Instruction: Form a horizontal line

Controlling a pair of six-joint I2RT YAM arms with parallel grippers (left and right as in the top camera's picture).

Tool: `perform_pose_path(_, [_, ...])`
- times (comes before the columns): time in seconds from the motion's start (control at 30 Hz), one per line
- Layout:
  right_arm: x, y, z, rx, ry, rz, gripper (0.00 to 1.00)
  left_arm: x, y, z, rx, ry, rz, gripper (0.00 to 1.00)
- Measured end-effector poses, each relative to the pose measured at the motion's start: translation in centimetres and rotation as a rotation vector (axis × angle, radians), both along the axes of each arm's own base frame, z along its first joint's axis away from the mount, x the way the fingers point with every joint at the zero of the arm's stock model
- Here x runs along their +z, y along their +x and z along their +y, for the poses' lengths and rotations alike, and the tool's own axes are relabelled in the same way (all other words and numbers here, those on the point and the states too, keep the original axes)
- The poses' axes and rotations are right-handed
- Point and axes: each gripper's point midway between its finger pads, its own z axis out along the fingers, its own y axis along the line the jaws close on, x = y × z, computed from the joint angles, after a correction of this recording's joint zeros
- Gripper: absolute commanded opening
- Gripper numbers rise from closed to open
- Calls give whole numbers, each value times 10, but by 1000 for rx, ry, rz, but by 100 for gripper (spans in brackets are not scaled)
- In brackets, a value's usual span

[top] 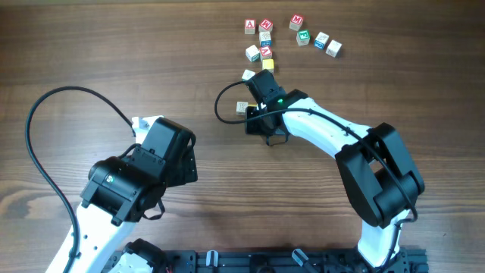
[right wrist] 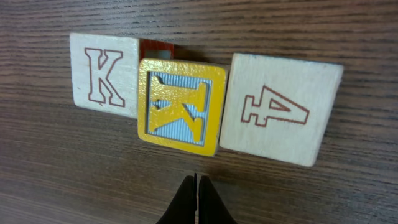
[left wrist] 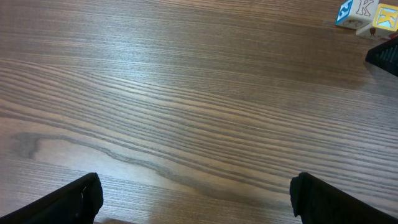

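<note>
In the right wrist view three letter cubes lie side by side in a row: a pale cube with a red K [right wrist: 102, 78], a yellow cube with a K [right wrist: 180, 106] and a white cube with a red marking [right wrist: 280, 109]. The yellow cube sits slightly nearer my fingers than its neighbours. My right gripper [right wrist: 196, 186] is shut and empty, its tips just in front of the yellow cube without touching it. In the overhead view the right gripper [top: 260, 114] covers most of the row; a pale cube [top: 242, 108] shows at its left. My left gripper [left wrist: 196, 199] is open and empty over bare wood.
Several loose letter cubes [top: 296, 23] are scattered at the back of the wooden table [top: 114, 45], one pale cube [top: 248, 74] lying nearer the right gripper. The left arm [top: 144, 174] is at the front left. Some cubes [left wrist: 367, 14] show at the top right of the left wrist view.
</note>
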Motion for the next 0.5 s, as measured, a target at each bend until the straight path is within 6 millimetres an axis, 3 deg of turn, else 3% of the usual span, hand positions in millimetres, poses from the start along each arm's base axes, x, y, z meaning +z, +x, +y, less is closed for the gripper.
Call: perform_pose_path(0.5, [4, 16, 2, -15, 0, -71, 4, 0, 0, 0, 0, 0, 0, 100])
